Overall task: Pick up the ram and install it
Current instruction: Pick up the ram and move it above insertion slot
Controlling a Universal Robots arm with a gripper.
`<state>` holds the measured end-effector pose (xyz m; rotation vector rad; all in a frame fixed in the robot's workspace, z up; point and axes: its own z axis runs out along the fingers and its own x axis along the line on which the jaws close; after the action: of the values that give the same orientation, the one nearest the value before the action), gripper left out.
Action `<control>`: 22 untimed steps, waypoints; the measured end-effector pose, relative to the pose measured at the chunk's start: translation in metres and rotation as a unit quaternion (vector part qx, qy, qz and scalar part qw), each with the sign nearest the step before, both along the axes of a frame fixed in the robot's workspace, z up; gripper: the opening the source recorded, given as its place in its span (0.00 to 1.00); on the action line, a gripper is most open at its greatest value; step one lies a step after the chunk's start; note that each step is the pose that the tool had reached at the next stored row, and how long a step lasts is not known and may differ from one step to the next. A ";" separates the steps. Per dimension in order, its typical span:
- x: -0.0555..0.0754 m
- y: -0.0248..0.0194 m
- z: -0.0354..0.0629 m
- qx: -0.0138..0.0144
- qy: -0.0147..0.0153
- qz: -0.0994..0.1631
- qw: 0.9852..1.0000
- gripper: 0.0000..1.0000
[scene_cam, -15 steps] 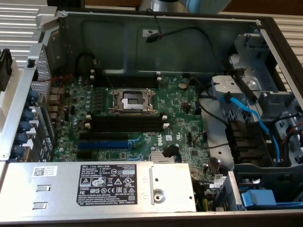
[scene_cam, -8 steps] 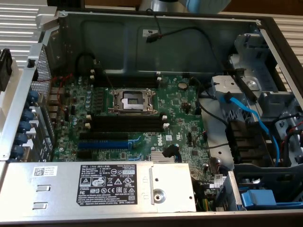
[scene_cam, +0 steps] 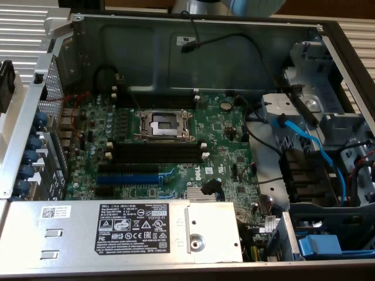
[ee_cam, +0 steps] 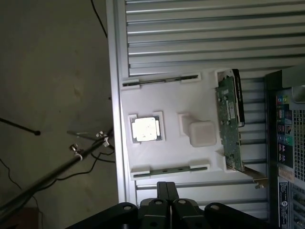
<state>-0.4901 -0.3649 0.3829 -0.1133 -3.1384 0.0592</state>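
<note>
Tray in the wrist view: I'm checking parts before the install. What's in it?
In the tray: a ram stick, a second stick, a square chip, a white block and a green card. Whatever lies under the card and block is covered.

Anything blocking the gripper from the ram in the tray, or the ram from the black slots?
Nothing visible: only the tray's rim and slatted table lie between the gripper and the nearer ram, and the black slots stand empty, uncrossed by cables.

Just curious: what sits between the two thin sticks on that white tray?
In the wrist view, a square silvery chip and a white block lie between the gripper-side stick and the far stick.
</note>
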 end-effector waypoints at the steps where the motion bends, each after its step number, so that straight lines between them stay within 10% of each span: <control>1: -0.001 0.0000 0.0000 0.000 -0.001 0.000 1.000 0.10; 5: -0.005 -0.0001 -0.0003 0.000 -0.006 0.004 1.000 0.10; 13: -0.009 -0.0001 -0.0004 0.000 -0.007 0.036 0.999 0.10; 22: -0.009 -0.0001 -0.0004 0.001 -0.007 0.117 0.993 0.10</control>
<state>-0.4988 -0.3650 0.3825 0.2557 -3.1477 0.0558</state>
